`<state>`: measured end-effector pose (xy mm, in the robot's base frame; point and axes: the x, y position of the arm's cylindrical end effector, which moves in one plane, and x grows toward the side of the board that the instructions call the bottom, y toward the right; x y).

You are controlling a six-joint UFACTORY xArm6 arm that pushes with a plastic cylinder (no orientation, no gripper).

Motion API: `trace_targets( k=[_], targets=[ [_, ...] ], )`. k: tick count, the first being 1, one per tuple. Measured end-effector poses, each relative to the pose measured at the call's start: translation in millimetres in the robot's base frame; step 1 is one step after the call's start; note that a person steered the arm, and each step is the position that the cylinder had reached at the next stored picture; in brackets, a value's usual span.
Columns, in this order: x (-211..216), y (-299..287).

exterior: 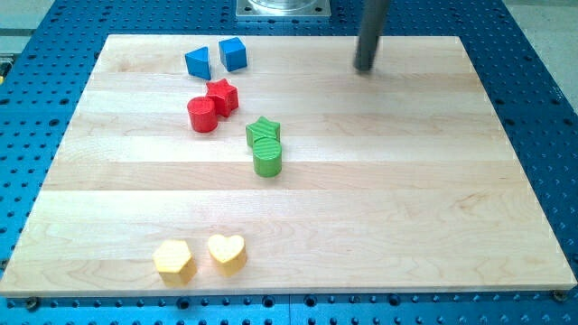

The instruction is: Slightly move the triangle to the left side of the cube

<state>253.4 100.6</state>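
Observation:
A blue triangle block (198, 63) lies near the view's top left of the wooden board, just left of a blue cube (233, 54); a narrow gap separates them. My tip (364, 68) is the lower end of a dark rod near the board's top edge, well to the right of both blue blocks and touching none.
A red star (222, 96) touches a red cylinder (203, 115) below the blue blocks. A green star (263, 132) touches a green cylinder (267, 155) near the middle. A yellow hexagon (172, 260) and yellow heart (227, 253) sit near the bottom edge. The board (406, 199) lies on a blue perforated table.

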Motion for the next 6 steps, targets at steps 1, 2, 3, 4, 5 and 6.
trace_targets(
  k=[1,2,3,4,5,6],
  targets=[
    [-24,-60],
    [0,-127],
    [18,-157],
    [31,-219],
    [37,-286],
    [39,-373]
  ],
)
